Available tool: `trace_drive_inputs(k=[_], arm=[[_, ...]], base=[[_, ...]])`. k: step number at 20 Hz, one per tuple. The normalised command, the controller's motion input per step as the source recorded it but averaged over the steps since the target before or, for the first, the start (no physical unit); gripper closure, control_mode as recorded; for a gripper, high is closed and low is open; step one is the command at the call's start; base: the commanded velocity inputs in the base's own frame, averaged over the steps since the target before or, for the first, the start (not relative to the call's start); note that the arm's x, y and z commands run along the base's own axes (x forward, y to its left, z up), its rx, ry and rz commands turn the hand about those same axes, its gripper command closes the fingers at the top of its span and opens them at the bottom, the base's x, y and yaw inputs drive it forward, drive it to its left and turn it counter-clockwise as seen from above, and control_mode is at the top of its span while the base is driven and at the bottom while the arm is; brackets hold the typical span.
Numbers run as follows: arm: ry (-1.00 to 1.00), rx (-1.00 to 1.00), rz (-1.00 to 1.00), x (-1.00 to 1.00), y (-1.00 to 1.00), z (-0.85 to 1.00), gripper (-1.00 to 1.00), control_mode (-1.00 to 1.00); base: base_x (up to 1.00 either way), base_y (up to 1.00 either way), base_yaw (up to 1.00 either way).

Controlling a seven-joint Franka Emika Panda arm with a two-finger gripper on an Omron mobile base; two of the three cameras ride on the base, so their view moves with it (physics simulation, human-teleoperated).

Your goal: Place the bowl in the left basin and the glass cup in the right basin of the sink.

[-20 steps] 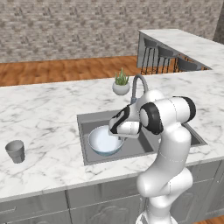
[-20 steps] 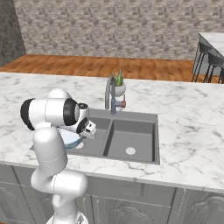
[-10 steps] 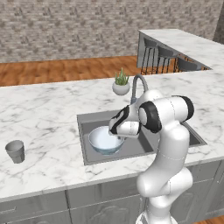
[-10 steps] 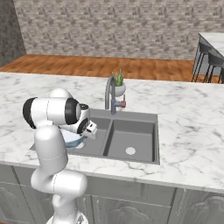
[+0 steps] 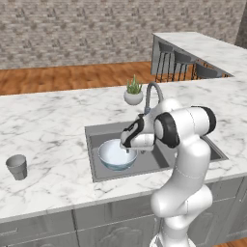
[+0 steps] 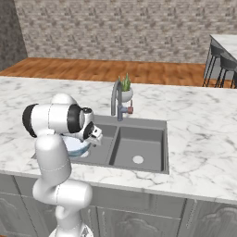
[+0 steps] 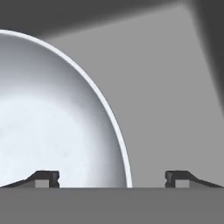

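Note:
The bowl (image 5: 116, 155), wide and pale with a bluish rim, rests in the left basin (image 5: 99, 139) of the dark grey sink (image 6: 159, 124). My gripper (image 5: 129, 148) hovers just over the bowl's right edge and is open. In the hand view the bowl (image 7: 48, 118) fills the left side, and its rim runs up between the two spread fingertips (image 7: 47, 178), with bare basin floor (image 7: 170, 96) on the right. From the right base view my arm partly hides the bowl (image 6: 74, 147). The right basin (image 6: 139, 144) holds nothing. The glass cup (image 5: 17, 167) stands on the marble counter far to the left.
A curved chrome tap (image 5: 151, 91) and a small potted plant (image 5: 133, 95) stand behind the sink. The marble counter (image 5: 53, 120) stretches left to the cup. Bar stools (image 5: 183, 61) stand at a second counter far back right.

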Motion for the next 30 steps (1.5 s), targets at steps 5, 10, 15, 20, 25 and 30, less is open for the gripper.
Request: trace_drive_inputs(k=[5, 10, 15, 20, 25, 30], arm=[[0.06, 0.02, 0.03, 0.0, 0.04, 0.69, -1.0, -1.0], [0.02, 0.05, 0.03, -0.05, 0.32, 0.57, -1.0, -1.0], [0.0, 0.05, 0.0, -0.18, 0.42, 0.54, -1.0, -1.0], [0.0, 0.0, 0.01, -0.38, 0.64, 0.43, -1.0, -1.0], [0.0, -0.01, 0.02, -0.47, 0.74, 0.36, -1.0, -1.0], [-0.02, -0.01, 0.01, -0.46, 0.73, 0.37, -1.0, -1.0]], base=[[0.0, 0.0, 0.0], [0.0, 0.0, 0.0], [0.0, 0.0, 0.0], [0.0, 0.0, 0.0], [0.0, 0.0, 0.0], [0.0, 0.0, 0.0]])
